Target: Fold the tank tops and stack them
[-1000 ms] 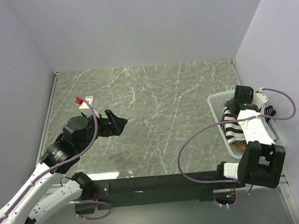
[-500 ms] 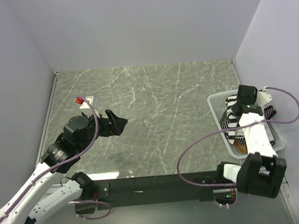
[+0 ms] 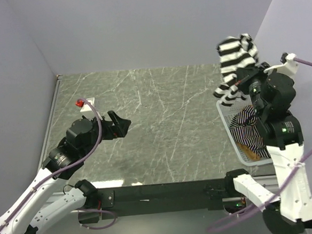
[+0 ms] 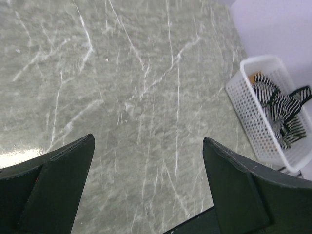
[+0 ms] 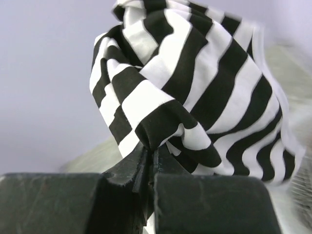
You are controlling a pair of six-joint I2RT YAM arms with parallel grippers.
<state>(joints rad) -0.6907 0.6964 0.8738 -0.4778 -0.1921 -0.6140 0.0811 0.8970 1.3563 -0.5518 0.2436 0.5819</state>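
The right gripper (image 5: 151,152) has its black fingers pinched tight together on a fold of the soft tank top with bold black-and-white stripes (image 5: 195,83). That top hangs bunched in the air from the raised gripper, above the far end of the white plastic mesh basket (image 3: 223,112) and clear of everything below. Inside the basket lies the crumpled top with thin dark stripes and black trim (image 3: 248,129), and a patch of the plain tan-brown top (image 3: 250,152) shows beneath it at the near end. The basket sits at the right edge of the grey-green marbled tabletop (image 3: 166,111). The left gripper (image 4: 147,140) hovers over the table's left side, well apart from the basket, its jaws spread wide and holding nothing.
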